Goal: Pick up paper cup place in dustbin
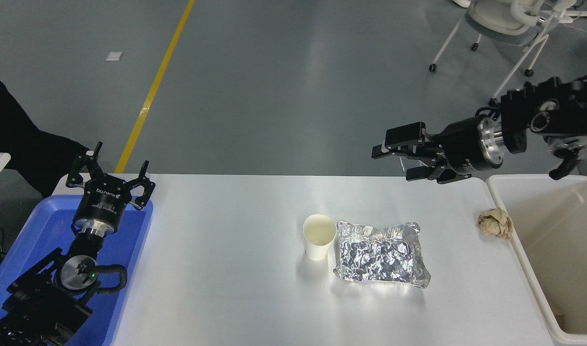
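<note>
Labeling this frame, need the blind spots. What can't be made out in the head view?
- dustbin: right and bottom edges crop it; its floor is mostly out of frame.
- paper cup: its far wall hides the bottom.
- foil packet: contents hidden by crumpled foil.
- left pincer: covers part of the blue tray.

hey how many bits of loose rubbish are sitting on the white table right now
3: the paper cup stands upright mid-table, the crumpled foil packet lies touching its right side, and the brown paper ball rests against the dustbin wall. None looks hidden.
</note>
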`<state>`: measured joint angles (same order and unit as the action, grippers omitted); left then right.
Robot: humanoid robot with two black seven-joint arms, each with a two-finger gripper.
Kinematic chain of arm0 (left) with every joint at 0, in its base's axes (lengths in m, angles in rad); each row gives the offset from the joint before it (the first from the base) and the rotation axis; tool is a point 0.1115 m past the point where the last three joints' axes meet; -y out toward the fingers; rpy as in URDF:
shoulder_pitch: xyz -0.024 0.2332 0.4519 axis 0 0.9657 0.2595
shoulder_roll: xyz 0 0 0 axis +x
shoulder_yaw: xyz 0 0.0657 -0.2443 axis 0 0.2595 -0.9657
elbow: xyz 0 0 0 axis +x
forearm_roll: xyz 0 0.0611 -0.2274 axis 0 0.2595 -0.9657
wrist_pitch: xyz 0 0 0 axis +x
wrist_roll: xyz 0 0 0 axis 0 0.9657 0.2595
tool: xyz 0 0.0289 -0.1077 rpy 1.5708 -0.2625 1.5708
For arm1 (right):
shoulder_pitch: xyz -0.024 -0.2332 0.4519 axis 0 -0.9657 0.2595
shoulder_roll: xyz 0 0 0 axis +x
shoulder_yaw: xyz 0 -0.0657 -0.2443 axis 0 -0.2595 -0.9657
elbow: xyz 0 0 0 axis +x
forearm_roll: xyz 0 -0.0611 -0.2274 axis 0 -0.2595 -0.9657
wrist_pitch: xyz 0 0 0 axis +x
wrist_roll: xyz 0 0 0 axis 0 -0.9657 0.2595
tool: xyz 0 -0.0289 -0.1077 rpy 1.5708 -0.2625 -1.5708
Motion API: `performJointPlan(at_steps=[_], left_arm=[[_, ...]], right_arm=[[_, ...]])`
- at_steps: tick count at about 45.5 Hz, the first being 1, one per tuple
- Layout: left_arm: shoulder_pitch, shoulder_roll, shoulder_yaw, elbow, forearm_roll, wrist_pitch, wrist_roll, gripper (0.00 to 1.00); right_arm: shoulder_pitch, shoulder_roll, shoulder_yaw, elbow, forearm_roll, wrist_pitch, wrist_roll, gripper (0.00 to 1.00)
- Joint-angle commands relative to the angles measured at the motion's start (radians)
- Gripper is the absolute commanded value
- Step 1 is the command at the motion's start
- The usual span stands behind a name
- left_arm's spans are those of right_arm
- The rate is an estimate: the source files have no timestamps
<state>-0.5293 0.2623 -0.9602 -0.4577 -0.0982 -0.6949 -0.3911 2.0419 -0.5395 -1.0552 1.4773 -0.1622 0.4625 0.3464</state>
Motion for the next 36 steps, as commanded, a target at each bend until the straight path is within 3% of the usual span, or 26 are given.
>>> performJointPlan(at_steps=[1, 13, 20, 28, 36], left_arm=[[0.000, 0.000, 0.000, 0.001, 0.000, 0.000, 0.000, 1.00], [0.000, 0.000, 0.000, 0.001, 0.000, 0.000, 0.000, 1.00], [0.000, 0.000, 0.000, -0.001, 0.000, 0.000, 0.000, 1.00], [0.000, 0.000, 0.000, -0.001, 0.000, 0.000, 0.000, 1.00], [0.000, 0.000, -0.002, 0.001, 0.000, 0.000, 0.000, 1.00]], right_arm=[[0.162, 0.003, -0.114, 0.135, -0.003, 0.065, 0.002, 1.00], [0.250, 0.085, -0.200, 0.144, 0.001, 0.168, 0.002, 1.00], [0.340, 0.101, -0.217, 0.146, 0.016, 0.323, 0.002, 1.00], [0.394, 0.113, -0.216, 0.149, 0.108, 0.323, -0.001, 1.00], [0.388, 0.280, -0.272, 0.129, 0.150, 0.323, -0.013, 1.00]])
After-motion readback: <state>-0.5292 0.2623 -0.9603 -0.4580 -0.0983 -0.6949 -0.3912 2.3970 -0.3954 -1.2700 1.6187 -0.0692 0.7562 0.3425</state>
